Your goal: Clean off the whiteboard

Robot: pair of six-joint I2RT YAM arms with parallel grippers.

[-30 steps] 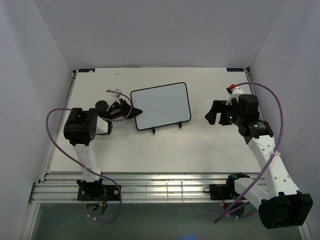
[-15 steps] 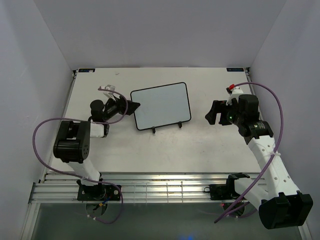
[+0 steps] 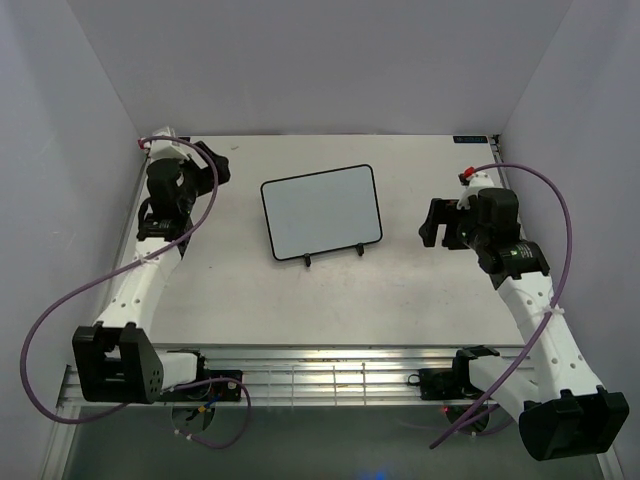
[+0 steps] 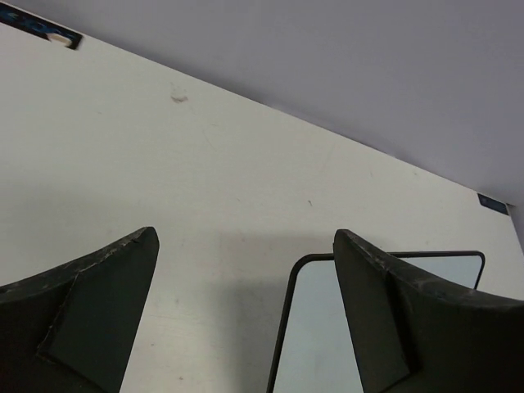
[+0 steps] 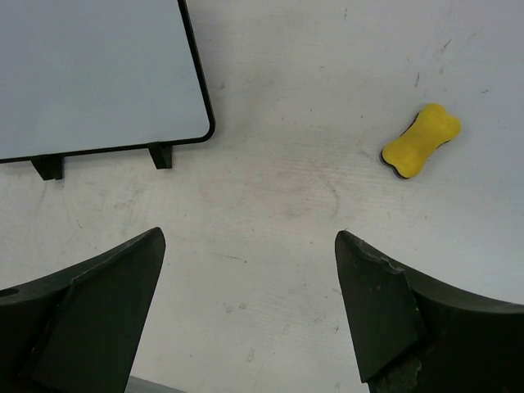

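Note:
The whiteboard (image 3: 320, 212) stands on its black feet at the table's middle, its face blank. My left gripper (image 3: 210, 164) is open near the back left corner, well left of the board, and holds nothing. In the left wrist view the left gripper (image 4: 244, 233) frames bare table, with the whiteboard's corner (image 4: 315, 344) beside the right finger. My right gripper (image 3: 434, 222) hovers open and empty to the right of the board. The right wrist view has the right gripper (image 5: 250, 233) over bare table, the whiteboard (image 5: 90, 74) at upper left and a yellow eraser (image 5: 421, 141) at upper right.
Pale walls close in the table on three sides. A blue label (image 3: 472, 139) marks the back right corner, another blue label (image 4: 41, 31) the back left. An aluminium rail (image 3: 330, 380) runs along the near edge. Purple cables loop off both arms.
My left arm has swung away from the whiteboard's left edge to the back left corner, and its jaws have opened wide. The right arm has barely shifted.

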